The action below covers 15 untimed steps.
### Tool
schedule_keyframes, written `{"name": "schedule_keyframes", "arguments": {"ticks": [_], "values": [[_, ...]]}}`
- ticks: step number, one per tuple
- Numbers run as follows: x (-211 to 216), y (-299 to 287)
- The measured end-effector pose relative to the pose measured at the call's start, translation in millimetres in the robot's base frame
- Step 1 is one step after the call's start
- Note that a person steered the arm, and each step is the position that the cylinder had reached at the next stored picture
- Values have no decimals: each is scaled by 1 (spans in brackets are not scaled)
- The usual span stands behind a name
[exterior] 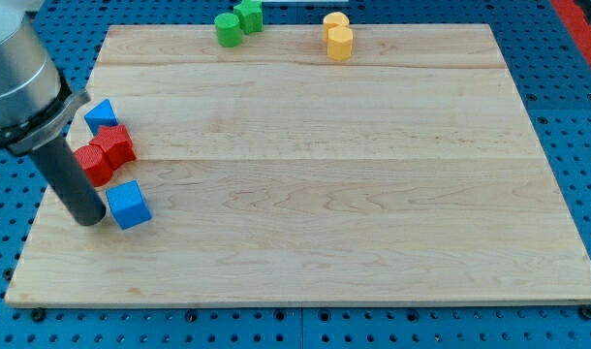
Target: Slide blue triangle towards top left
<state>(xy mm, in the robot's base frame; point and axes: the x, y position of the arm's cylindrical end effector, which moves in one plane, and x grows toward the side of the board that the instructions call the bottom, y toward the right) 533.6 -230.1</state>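
**Inspector:** Locate the task item.

**Arm:** The blue triangle [101,114] lies near the counter's [305,194] left edge, in its upper half. It is at 12 o'clock from the red pair [104,153], just beside or touching the upper red block. A blue cube [129,205] lies at 6 o'clock from that pair.

**Inspector:** Position of the tool? State of the hand?

**Arm:** My tip [87,217] is down on the counter at 9 o'clock from the cube, close beside it. I cannot tell whether they touch. It is well apart from the triangle, at about 6 o'clock from it. There is no hand to report as wide or narrow, only a plain rod holding nothing.

**Inspector:** Handling assessment?

**Arm:** My judgement is that it is small, rigid and light, and slides easily on smooth wood. It will likely spin if pushed off-centre. Nothing can be gripped, so contact belongs mid-face on its 4 o'clock side, pushing toward 10 o'clock. The red block crowds that side, so access is tight.

**Inspector:** Heading and long axis?

**Arm:** One corner appears to point toward 12 o'clock, with the broad side facing 6 o'clock. The long axis then runs roughly 9 to 3. At this size, that is tentative.

**Inspector:** Other items?

**Arm:** A green pair [237,22] and a yellow pair [338,35] sit at the 12 o'clock edge, clear of the route.
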Motion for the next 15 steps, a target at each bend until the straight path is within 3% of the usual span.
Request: {"name": "schedule_keyframes", "arguments": {"ticks": [2,4,5,6,7,9,10,11,12,13,14,15], "values": [[-5,73],[-139,86],[-98,106],[-96,170],[-133,170],[-152,30],[-148,-1],[-159,11],[-217,-22],[-227,-73],[-221,-74],[-166,-75]]}}
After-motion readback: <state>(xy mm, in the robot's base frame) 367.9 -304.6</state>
